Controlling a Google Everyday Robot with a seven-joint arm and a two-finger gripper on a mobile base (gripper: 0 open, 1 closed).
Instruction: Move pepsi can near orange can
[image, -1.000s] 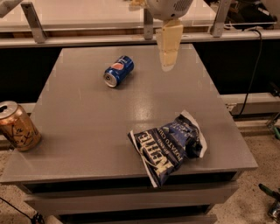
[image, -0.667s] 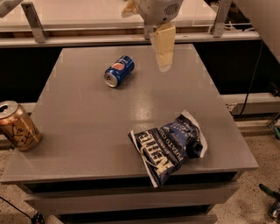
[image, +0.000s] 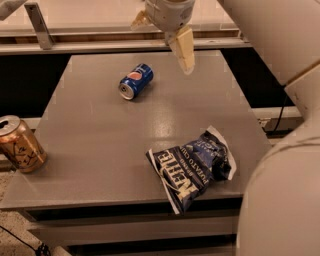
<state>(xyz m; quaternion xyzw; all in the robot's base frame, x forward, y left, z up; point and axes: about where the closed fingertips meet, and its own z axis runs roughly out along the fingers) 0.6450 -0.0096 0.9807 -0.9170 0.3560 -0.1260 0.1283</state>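
The pepsi can lies on its side at the far middle of the grey table, silver end toward me. The orange can stands upright at the table's near left edge, far from the blue can. My gripper hangs above the table's far edge, just right of and above the pepsi can. It is open and empty. One long cream finger points down, the other shows as a short stub at the left.
A dark blue crinkled chip bag lies at the near right of the table. My pale arm fills the right side of the view. A rail and counter run behind the table.
My gripper has shifted a little left, closer to above the pepsi can. My arm now covers more of the right side. The cans and bag have not moved.
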